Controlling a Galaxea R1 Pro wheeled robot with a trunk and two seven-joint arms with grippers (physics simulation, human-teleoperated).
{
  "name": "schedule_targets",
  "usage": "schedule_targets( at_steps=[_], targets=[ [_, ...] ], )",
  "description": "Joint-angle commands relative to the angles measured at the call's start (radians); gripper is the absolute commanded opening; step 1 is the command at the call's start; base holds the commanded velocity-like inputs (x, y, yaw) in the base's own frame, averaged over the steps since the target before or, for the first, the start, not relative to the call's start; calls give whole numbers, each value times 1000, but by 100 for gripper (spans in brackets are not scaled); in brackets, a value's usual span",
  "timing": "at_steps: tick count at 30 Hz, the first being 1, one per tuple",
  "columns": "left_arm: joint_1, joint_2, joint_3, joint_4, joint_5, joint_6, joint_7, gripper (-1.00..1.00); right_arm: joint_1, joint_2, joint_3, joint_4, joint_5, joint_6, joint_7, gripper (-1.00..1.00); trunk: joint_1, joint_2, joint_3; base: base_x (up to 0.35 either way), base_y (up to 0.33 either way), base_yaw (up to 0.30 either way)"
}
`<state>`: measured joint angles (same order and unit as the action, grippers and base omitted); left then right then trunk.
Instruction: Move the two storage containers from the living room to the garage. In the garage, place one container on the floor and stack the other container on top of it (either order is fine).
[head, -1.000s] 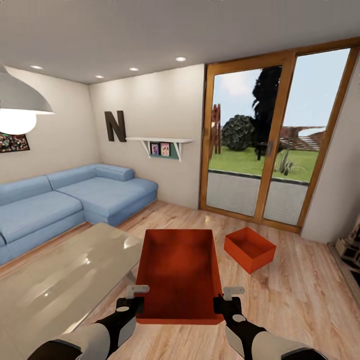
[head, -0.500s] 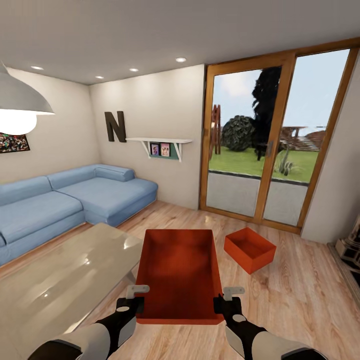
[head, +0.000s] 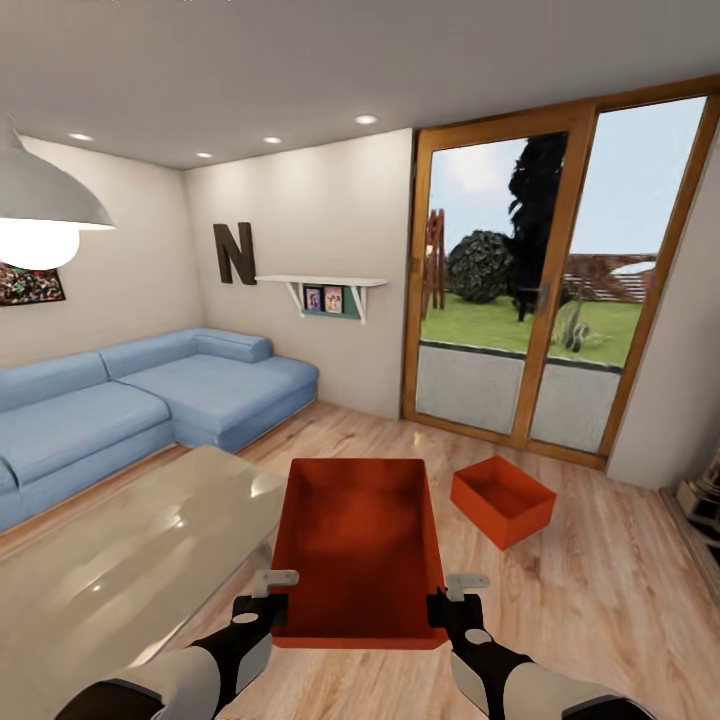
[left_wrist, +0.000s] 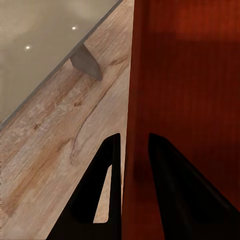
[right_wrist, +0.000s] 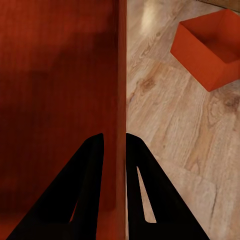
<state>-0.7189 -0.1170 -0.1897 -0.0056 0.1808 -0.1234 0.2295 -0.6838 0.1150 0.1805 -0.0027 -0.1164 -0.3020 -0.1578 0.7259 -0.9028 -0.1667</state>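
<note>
I hold one orange-red storage container in front of me above the light wood plank flooring of the living room. My left gripper is shut on its left wall, one finger on each side. On the opposite wall my right gripper is shut the same way. The other storage container sits on the planks to the right, near the glass doors; the right wrist view also catches this second container.
A glass coffee table stands close on my left, its leg near the held bin. A blue sofa lines the left wall. Wood-framed glass doors fill the far right. Open planks lie to the right.
The whole view has shifted slightly, so the camera moved a little. The held container and both grippers keep their place in the picture.
</note>
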Motion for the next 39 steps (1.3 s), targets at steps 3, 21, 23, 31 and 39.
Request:
schedule_targets(
  at_steps=[3, 21, 23, 31, 39],
  targets=[
    [-1, 17, 56, 4, 23, -5, 16, -100, -1, 0, -56, -2, -15, -43, -5, -100, 0, -1, -1, 0, 0, 247],
    [-1, 17, 56, 4, 23, -5, 17, -100, -2, 0, -56, -2, -15, -43, -3, -100, 0, -1, 5, 0, 0, 296],
    [-1, 17, 56, 4, 23, -5, 16, -100, -1, 0, -56, -2, -15, -43, -3, -100, 0, -1, 7, 0, 0, 300],
    [-1, 22, 56, 4, 23, -5, 16, -100, -2, 0, -56, -2, -16, -43, -3, -100, 0, -1, 13, 0, 0, 300],
    [-1, 22, 56, 4, 22, -5, 16, -100, -2, 0, -56, -2, -16, -43, -3, -100, 0, -1, 19, 0, 0, 298]
  ],
)
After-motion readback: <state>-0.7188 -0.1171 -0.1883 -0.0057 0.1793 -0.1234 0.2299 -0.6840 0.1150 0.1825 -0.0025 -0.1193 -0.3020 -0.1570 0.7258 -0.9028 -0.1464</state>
